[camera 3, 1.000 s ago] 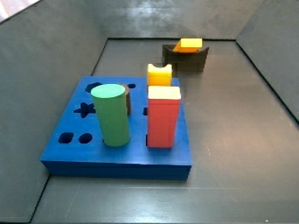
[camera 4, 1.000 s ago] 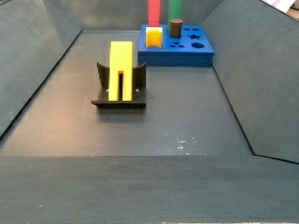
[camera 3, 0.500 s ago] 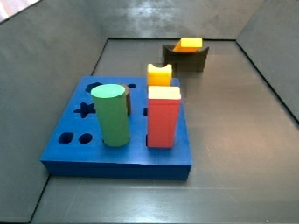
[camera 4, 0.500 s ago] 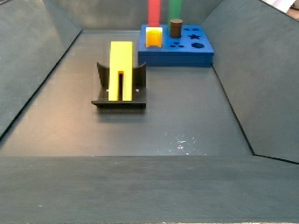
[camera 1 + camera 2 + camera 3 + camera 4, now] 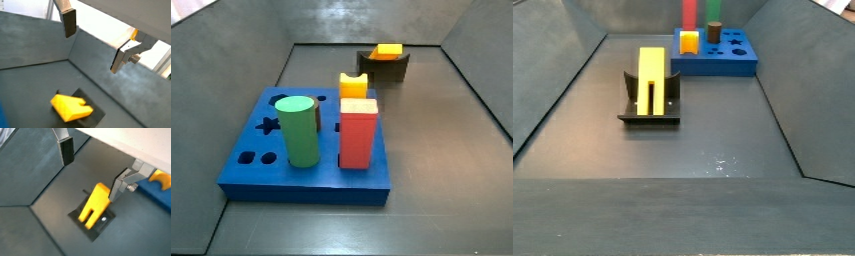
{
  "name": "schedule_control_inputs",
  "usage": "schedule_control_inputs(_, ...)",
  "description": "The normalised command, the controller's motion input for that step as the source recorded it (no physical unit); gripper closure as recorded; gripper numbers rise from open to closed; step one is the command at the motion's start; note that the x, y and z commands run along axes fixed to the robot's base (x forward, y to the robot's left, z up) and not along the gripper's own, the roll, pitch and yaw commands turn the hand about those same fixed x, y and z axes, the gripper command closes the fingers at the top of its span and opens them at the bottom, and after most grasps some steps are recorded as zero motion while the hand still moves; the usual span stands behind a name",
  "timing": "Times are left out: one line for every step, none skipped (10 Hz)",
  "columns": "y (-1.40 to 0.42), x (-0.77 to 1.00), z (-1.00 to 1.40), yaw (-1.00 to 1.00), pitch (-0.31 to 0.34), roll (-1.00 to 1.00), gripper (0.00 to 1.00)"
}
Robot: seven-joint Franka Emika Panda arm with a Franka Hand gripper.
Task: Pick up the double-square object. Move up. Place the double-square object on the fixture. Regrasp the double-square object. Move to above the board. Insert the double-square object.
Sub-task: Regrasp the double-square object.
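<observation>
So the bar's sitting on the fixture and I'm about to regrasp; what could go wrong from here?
The tool is open, well above the double-square object and seemingly off to one side, so a straight descent might land a finger on it. The bar leans tilted on the fixture; a nudge may slide it off. On the board, the green cylinder and red block stand tall, crowding the later insertion.

no readable text, labels, brands, numbers or signs on anything
</observation>
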Motion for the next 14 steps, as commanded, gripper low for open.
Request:
schedule_control_inputs(-0.04, 0.09, 0.0, 0.09, 0.163, 1.0, 0.0)
schedule_control_inputs(-0.04, 0.09, 0.0, 0.11, 0.178, 1.0, 0.0)
schedule_control_inputs(-0.05, 0.09, 0.0, 0.15, 0.207, 1.0, 0.0)
schedule_control_inputs(-0.05, 0.1, 0.0, 0.19, 0.211, 0.89, 0.0)
schedule_control_inputs(-0.05, 0.1, -0.01, 0.21, 0.188, 0.69, 0.0)
schedule_control_inputs(-0.05, 0.1, -0.01, 0.23, 0.148, 0.44, 0.0)
schedule_control_inputs(-0.04, 0.1, 0.0, 0.24, 0.113, 0.28, 0.0)
schedule_control_inputs(-0.03, 0.09, 0.01, 0.24, 0.074, 0.2, 0.0)
schedule_control_inputs(-0.04, 0.08, -0.01, 0.23, 0.022, 0.16, 0.0)
schedule_control_inputs(-0.05, 0.08, -0.01, 0.21, 0.001, 0.15, 0.0)
schedule_control_inputs(0.05, 0.03, -1.0, 0.1, -0.063, 0.06, 0.0)
schedule_control_inputs(0.05, 0.03, -1.0, 0.07, -0.069, 0.06, 0.0)
schedule_control_inputs(0.05, 0.04, -1.0, 0.05, -0.105, 0.05, 0.0)
schedule_control_inputs(0.05, 0.04, -1.0, 0.03, -0.116, 0.05, 0.0)
